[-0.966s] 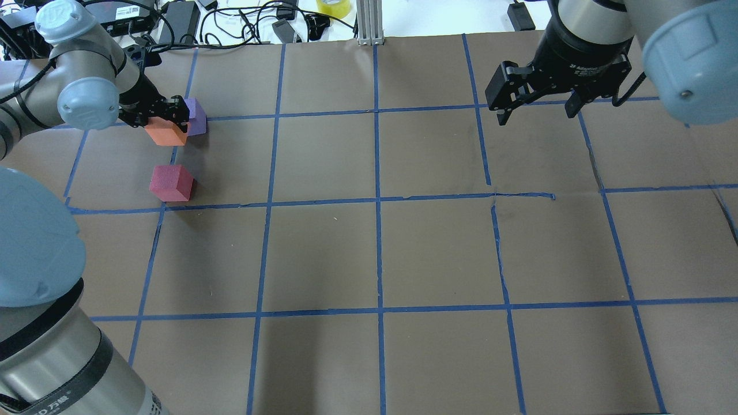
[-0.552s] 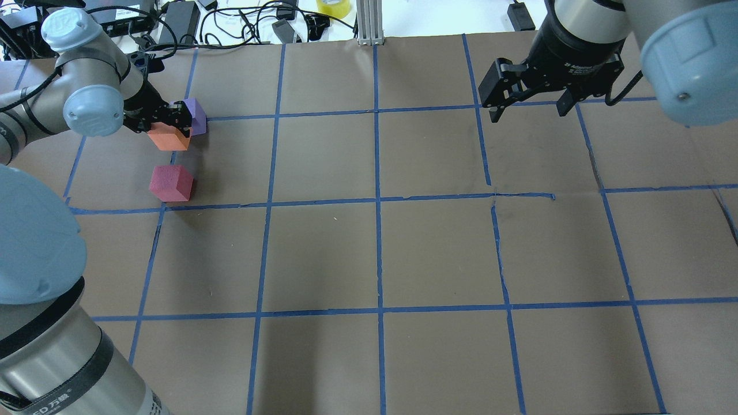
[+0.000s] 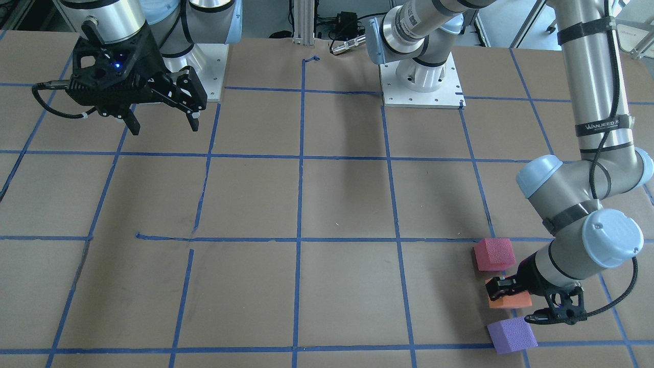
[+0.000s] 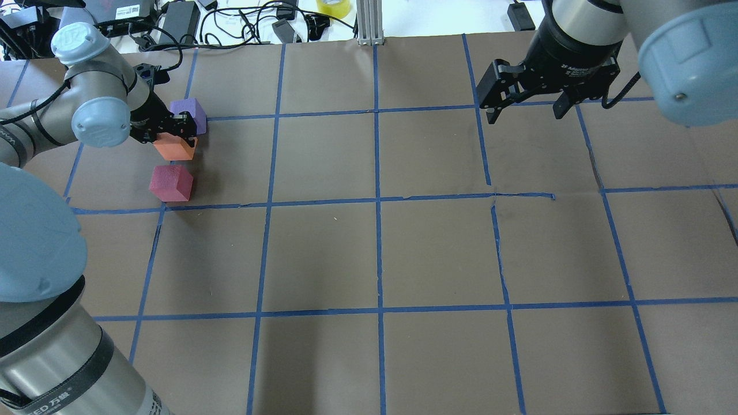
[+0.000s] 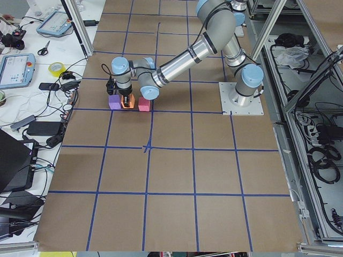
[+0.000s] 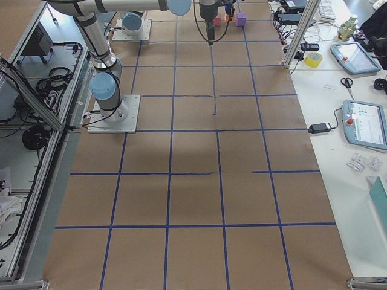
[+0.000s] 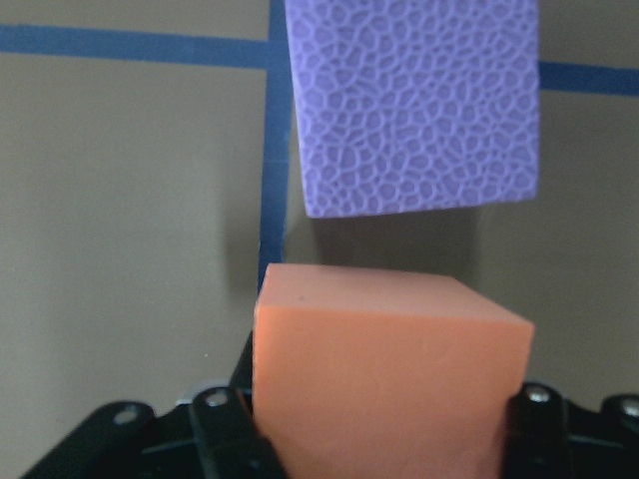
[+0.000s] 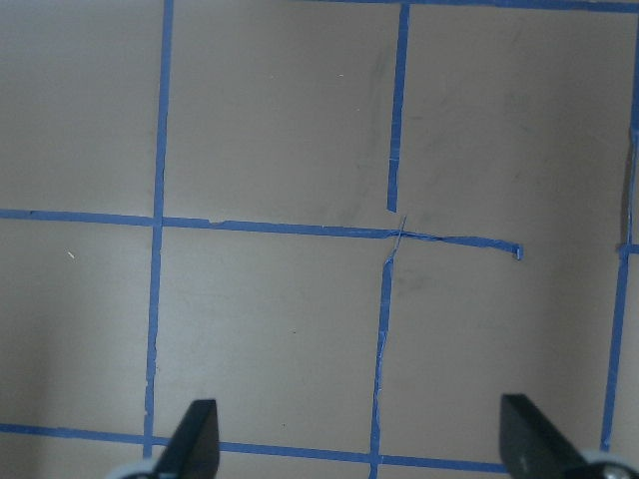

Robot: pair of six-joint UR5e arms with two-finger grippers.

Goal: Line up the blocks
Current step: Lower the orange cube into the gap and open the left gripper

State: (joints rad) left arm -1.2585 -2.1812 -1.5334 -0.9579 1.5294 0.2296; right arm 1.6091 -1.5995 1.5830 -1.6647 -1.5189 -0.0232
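a brown surface [image 4: 438, 248] gridded in blue tape carried three blocks. the left wrist view showed the left gripper [image 4: 173, 134] with jaws clamped on the orange block [image 4: 174, 150], the purple block [image 4: 190, 110] just beyond it, apart. since a second before, the orange block had shifted toward the pinkish-red block [image 4: 170, 183]. the right gripper [image 4: 524, 115] hung well apart, jaws spread.

Brown-papered table [image 4: 438, 253], gridded in blue tape [image 4: 379, 248].
Three foam cubes in a short row toward far-left corner: purple block [image 4: 187, 108] nearest far edge, orange block [image 4: 173, 150] next with a small gap, pinkish-red block [image 4: 170, 183] apart toward robot side. Purple and pinkish-red flat on paper; orange's contact unclear. Tape torn right of centre.
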